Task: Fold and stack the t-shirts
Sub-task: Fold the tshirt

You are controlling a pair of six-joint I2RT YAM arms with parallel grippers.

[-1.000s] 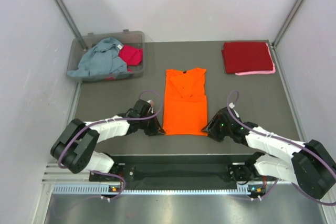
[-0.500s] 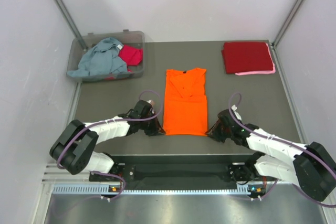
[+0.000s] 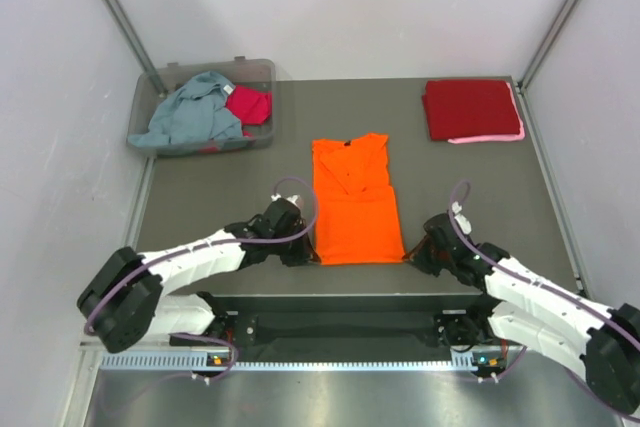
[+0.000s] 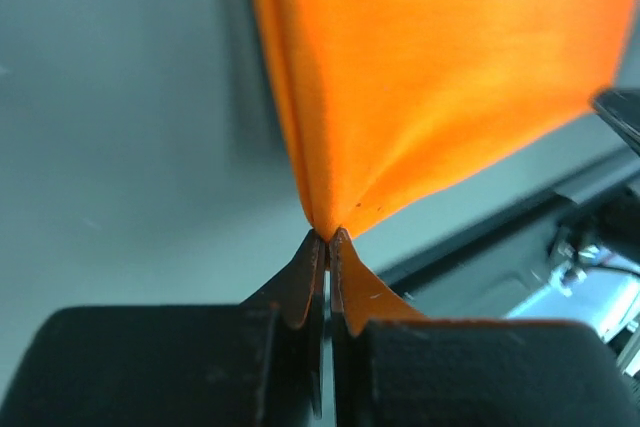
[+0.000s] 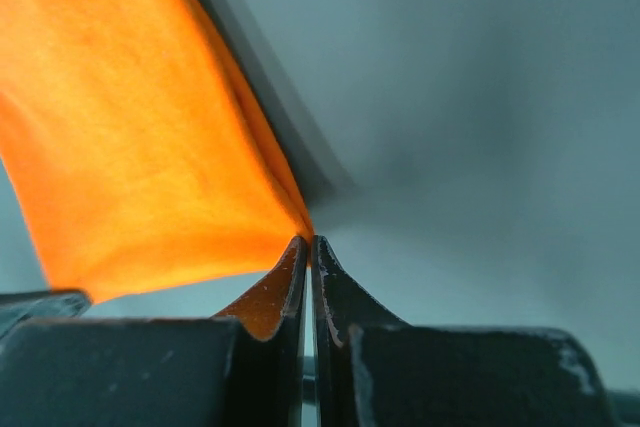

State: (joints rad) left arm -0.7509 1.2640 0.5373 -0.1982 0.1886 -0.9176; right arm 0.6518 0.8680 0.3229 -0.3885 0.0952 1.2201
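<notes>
The bright orange t-shirt [image 3: 352, 202] lies as a long folded strip in the middle of the table, collar at the far end. My left gripper [image 3: 311, 258] is shut on its near left corner; the left wrist view shows the cloth [image 4: 440, 67] pinched at my gripper's tips [image 4: 328, 237]. My right gripper [image 3: 409, 256] is shut on the near right corner, seen in the right wrist view [image 5: 308, 240] with the orange cloth [image 5: 130, 147] stretched taut. A dark red tee [image 3: 470, 107] lies folded on a pink one [image 3: 485, 137] at the back right.
A clear plastic bin [image 3: 262, 72] at the back left holds a grey-blue tee [image 3: 190, 112] and a magenta tee [image 3: 247, 104]. The table's near edge [image 3: 360, 295] lies just below the shirt's hem. Metal frame posts stand at both back corners.
Both grippers have moved toward the near edge of the table, pulling the orange shirt with them; its hem has widened slightly and the whole shirt has slid nearer.
</notes>
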